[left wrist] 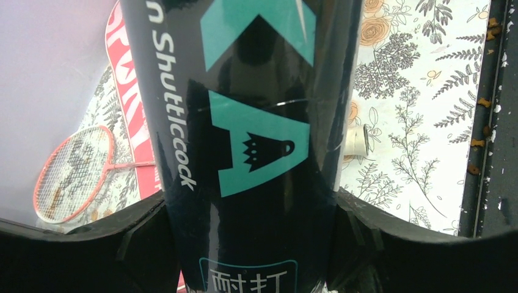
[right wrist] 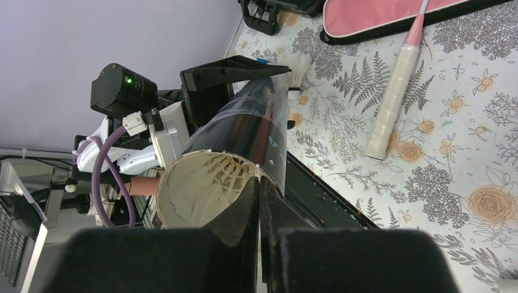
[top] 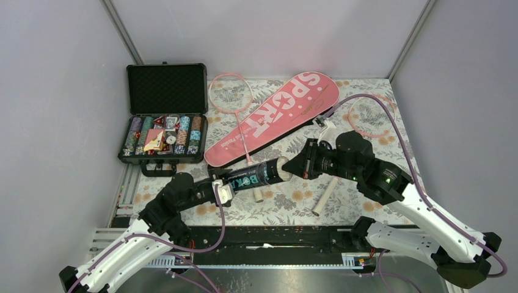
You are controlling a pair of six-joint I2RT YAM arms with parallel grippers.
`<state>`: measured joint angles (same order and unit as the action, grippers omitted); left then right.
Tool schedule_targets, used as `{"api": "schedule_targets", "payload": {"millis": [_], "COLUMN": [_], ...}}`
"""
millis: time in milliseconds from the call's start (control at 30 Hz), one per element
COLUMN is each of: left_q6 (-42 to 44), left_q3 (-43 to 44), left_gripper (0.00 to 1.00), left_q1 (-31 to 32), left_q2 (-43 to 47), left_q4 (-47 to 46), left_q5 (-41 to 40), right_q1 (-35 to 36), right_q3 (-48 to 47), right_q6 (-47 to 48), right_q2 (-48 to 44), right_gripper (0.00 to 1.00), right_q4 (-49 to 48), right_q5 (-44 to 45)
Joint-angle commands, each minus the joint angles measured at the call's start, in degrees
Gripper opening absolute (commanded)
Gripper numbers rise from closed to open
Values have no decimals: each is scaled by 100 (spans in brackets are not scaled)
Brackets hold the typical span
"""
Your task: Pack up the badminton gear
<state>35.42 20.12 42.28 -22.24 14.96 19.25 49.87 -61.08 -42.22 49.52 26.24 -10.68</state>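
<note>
My left gripper [top: 227, 183] [left wrist: 250, 213] is shut on the long black tube [top: 253, 175] [left wrist: 244, 122] with teal lettering and holds it lying above the mat. My right gripper [top: 292, 166] [right wrist: 259, 183] is shut, its tips at the rim of the tube's open mouth [right wrist: 204, 183]. Shuttlecock feathers show inside the tube. A loose shuttlecock [right wrist: 299, 70] lies by the tube. The pink SPORT bag [top: 275, 116] lies behind. One pink racket [top: 230, 93] rests across the bag's left side. The other racket [top: 369, 116] lies at the right, partly under my right arm.
An open black case of poker chips [top: 165, 137] stands at the back left. The white handle end of the left racket lies on the floral mat [top: 287, 204] just in front of the tube. A black rail [top: 275, 235] runs along the near edge.
</note>
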Motion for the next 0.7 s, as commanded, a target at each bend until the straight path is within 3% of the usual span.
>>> {"api": "schedule_targets", "payload": {"millis": [0,267,333,500,667], "left_q6": [-79,-90,-144,-293,-527], "left_q3": [310,311,344,466,544], "left_gripper": [36,36,36,36,34], "left_q1": [-8,-9,-11,-3,-16], "left_q2": [-41,-34,-42,14,-2], "left_q4": [-594,-581,-517,-361,-464], "left_q5": [67,-65,-188,-704,-1298], "right_q1": [-5,-8,-6,-8,-12], "right_q3": [164,114,41,-41,102], "right_q6": [-265,-161,-151,-53,214], "right_q2": [112,43,-69,-501,-907], "right_gripper": [0,3,13,48,59], "right_q4": [-426,-373,-386,-436,-548], "right_q5": [-171,-7,-128,-161,206]}}
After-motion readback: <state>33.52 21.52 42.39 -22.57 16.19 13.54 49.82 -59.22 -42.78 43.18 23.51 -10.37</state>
